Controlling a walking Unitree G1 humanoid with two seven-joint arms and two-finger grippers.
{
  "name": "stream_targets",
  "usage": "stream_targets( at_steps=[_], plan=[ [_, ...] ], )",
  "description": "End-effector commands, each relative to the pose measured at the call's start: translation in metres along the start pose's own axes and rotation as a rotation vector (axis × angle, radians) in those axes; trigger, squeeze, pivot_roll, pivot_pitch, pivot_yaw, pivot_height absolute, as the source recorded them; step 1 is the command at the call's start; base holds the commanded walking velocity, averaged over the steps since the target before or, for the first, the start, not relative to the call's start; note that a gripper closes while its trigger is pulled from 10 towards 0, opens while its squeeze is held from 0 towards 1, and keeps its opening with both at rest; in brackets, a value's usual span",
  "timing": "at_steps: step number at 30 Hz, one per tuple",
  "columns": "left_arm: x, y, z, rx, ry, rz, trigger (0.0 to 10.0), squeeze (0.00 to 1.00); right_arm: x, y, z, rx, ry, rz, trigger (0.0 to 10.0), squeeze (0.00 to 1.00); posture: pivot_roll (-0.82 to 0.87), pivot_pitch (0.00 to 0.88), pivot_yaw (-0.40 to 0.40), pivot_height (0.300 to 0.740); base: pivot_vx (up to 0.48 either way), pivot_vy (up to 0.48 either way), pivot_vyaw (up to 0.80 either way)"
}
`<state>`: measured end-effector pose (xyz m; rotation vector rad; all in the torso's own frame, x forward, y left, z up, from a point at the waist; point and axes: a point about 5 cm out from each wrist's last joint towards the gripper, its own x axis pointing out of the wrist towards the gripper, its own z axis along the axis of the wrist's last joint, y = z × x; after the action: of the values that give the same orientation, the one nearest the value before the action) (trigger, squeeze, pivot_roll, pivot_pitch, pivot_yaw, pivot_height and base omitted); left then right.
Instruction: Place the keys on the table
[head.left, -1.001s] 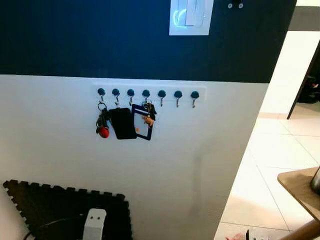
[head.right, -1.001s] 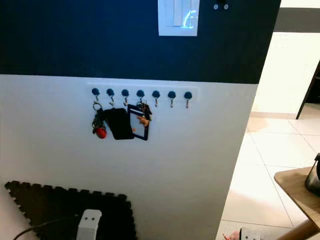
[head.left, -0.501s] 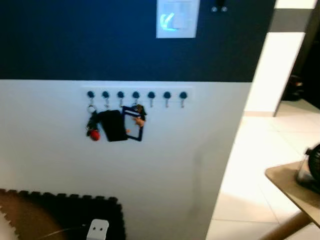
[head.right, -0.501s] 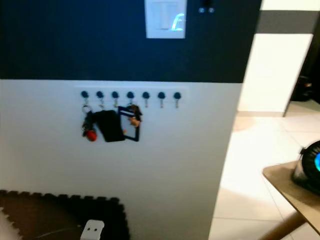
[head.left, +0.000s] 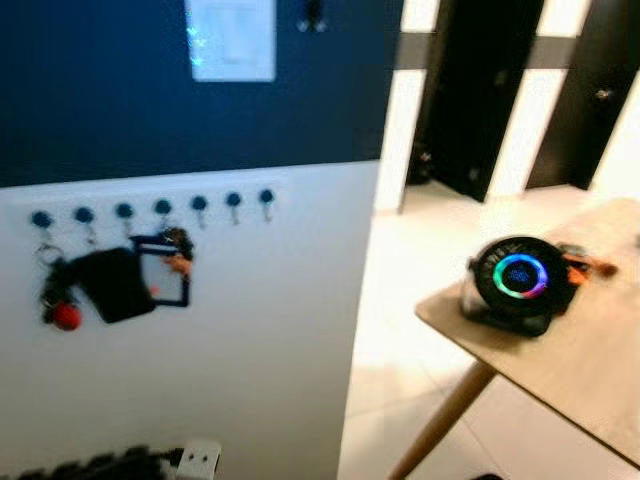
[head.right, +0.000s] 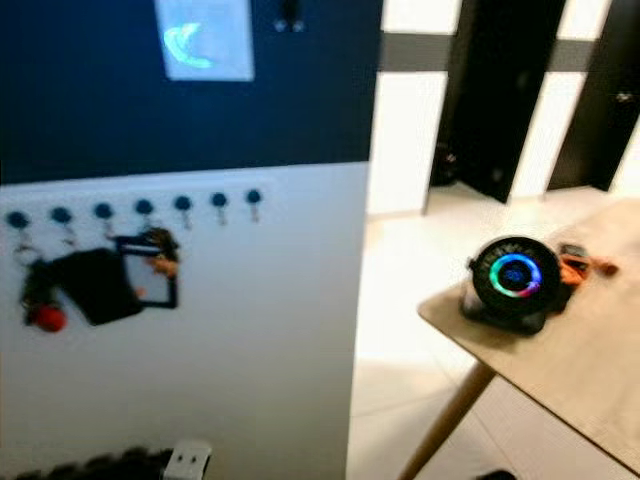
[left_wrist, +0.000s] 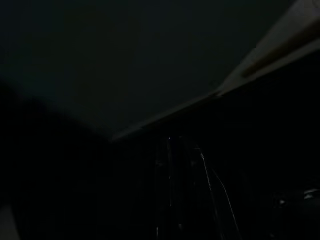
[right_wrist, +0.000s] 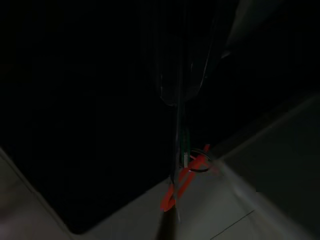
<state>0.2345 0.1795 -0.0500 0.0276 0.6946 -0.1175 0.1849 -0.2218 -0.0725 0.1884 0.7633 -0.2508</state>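
In the dark right wrist view my right gripper (right_wrist: 180, 97) is shut on a key ring with a red-orange strap (right_wrist: 186, 170) that dangles below it over pale floor. The wooden table (head.left: 585, 375) stands at the right of the blurred head views, its corner toward me, on a slanted leg. More keys with a red ball (head.left: 58, 300) hang from a row of wall hooks (head.left: 160, 208). My left gripper (left_wrist: 175, 165) moves empty in the dark.
A round black device with a glowing coloured ring (head.left: 518, 280) and an orange item (head.left: 582, 262) sit on the table. A black pouch (head.left: 112, 285) and a blue card holder (head.left: 165, 272) hang on the hooks. Pale tiled floor (head.left: 400, 300) lies between wall and table; dark doors (head.left: 470, 90) behind.
The whole picture has slid left, so the camera has turned right. The table and the glowing device have come into fuller view; the hooks now sit at the left.
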Motion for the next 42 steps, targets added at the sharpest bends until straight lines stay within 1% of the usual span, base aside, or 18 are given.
stream_targets(
  at_steps=[1, 20, 42],
  plan=[
    [-0.0008, 0.0052, -0.0002, 0.009, 0.003, 0.01, 10.0, 0.0, 0.0007, -0.0006, 0.0029, -0.003, -0.012, -0.001, 10.0, 0.0, 0.02, 0.0, 0.014, 0.74, 0.0, 0.0, -0.8],
    [-0.0013, 0.0053, -0.0023, 0.004, 0.003, 0.008, 10.0, 0.0, 0.002, 0.0024, 0.0048, -0.034, -0.006, 0.019, 10.0, 0.0, 0.02, 0.0, 0.006, 0.74, 0.0, 0.0, -0.8],
    [-0.0029, 0.0086, -0.004, -0.006, -0.001, 0.001, 10.0, 0.0, 0.0016, 0.0088, 0.0004, -0.07, 0.009, 0.045, 10.0, 0.0, 0.03, 0.0, 0.007, 0.74, 0.0, 0.0, -0.8]
  ],
)
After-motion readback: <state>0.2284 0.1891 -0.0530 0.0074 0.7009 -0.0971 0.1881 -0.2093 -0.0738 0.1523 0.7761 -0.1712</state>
